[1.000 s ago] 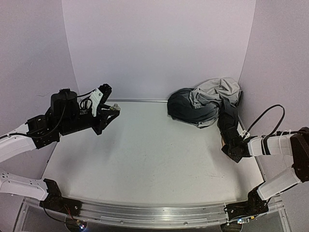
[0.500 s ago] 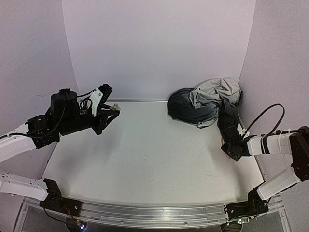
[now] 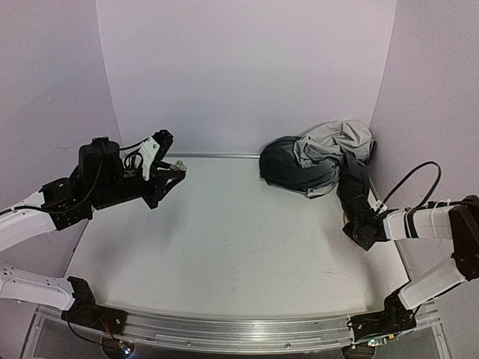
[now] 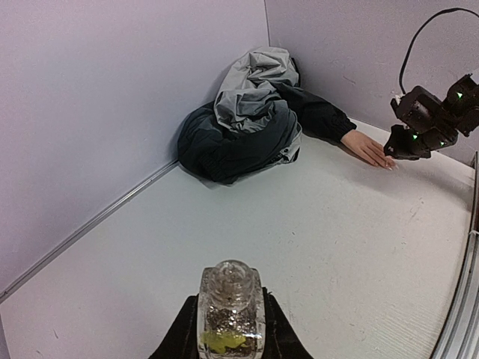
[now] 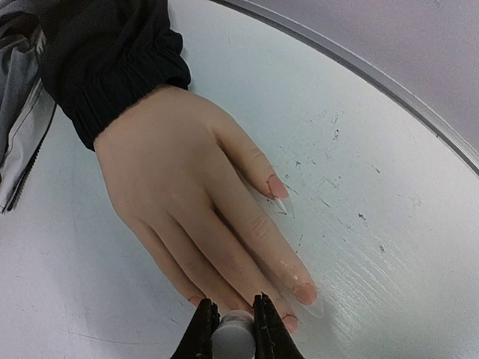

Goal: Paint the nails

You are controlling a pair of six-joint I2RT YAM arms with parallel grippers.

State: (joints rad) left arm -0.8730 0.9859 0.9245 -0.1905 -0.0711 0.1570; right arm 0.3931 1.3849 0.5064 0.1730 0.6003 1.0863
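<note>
- The right hand [image 5: 230,329] was clenched on a small pale round piece [image 5: 232,336], probably the brush cap. No bristles showed in any view, so contact with a nail could not be confirmed.
- The risk was a smear. The nails [image 5: 305,293] were narrow and long, so a slightly off-line stroke would likely leave polish on the peach skin or on the white surface [image 5: 359,172].
- Pressing down too hard could also nudge the mannequin hand [image 5: 187,187], which appeared to lie loose and palm down, and throw off the aim.
- The left hand [image 4: 230,333] was clamped around a small clear bottle [image 4: 230,299] held upright above the surface. If the bottle was open, any tilt could spill its contents.
- The nails lay just past the right hand's fingertips, with the middle fingers of the mannequin hand running up to them at the near edge of the wrist view.
- The mannequin hand rested at the right side of the surface. Its dark sleeve [image 5: 112,67] led back to a crumpled jacket [image 4: 247,120] in the far corner.
- The left hand was well apart from the nails, across the surface.
</note>
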